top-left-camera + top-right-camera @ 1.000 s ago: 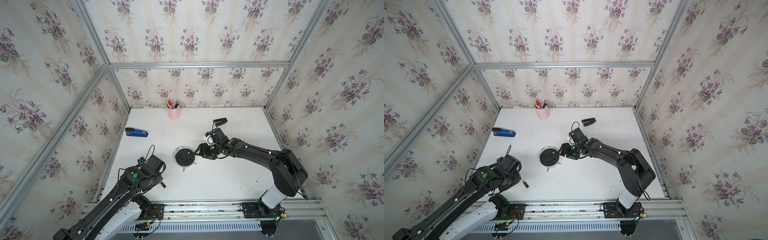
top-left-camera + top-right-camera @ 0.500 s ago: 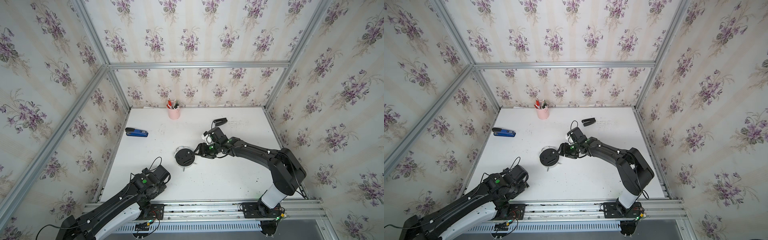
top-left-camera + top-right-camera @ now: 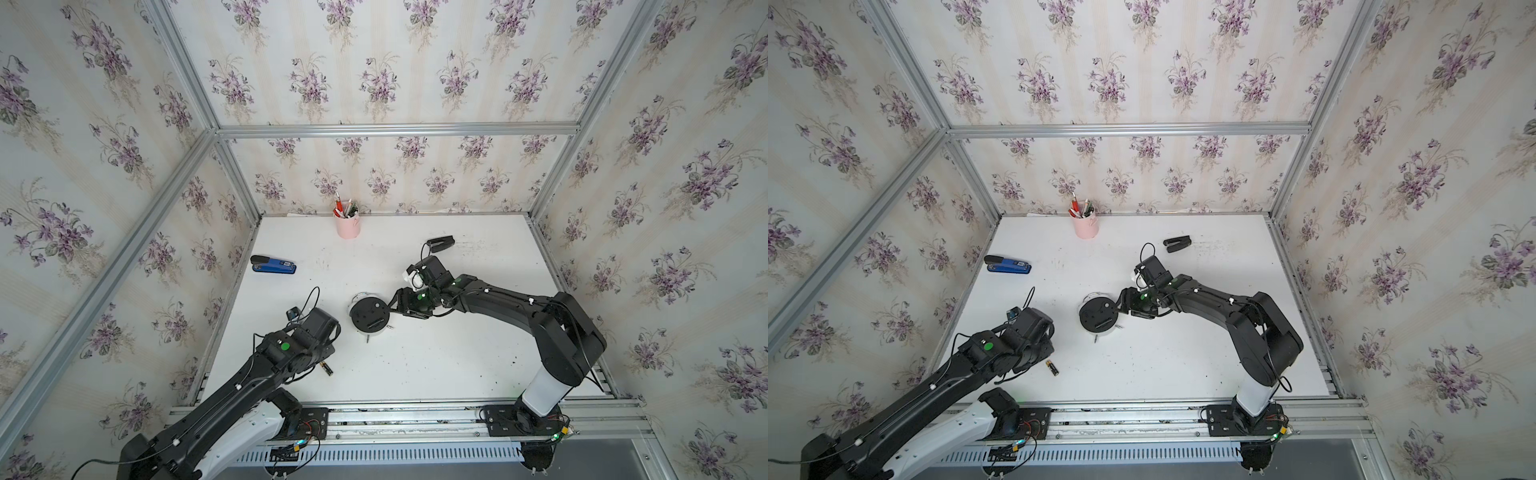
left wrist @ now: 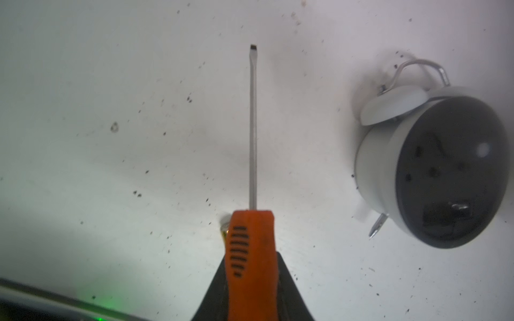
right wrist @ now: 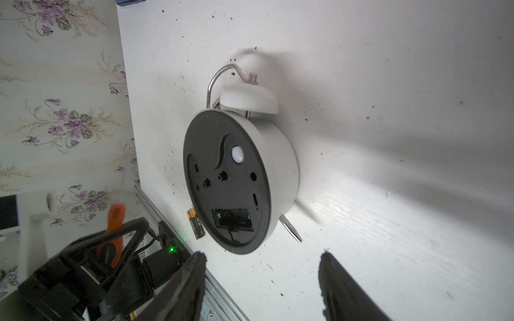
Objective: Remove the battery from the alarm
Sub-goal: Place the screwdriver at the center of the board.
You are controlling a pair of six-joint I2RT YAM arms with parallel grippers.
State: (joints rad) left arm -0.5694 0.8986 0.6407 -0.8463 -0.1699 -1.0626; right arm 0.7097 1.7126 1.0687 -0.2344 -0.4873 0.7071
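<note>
Nearest: battery [image 3: 326, 368], out of the alarm [image 3: 370, 318], flat on the desk [image 3: 436, 365], long axis slantwise to the front edge; just beside the left tool [image 4: 250, 266], well apart from the right tool [image 5: 262, 254].
Left tool: clamped narrow on orange screwdriver [image 4: 252, 133], blade clear of the alarm.
Mid-desk: alarm face down, black back up, battery bay [image 5: 233, 219] open, empty.
Just beside it: right tool, spread wide, holding nothing.
Judgement: removal done; any pickup best by the left.
</note>
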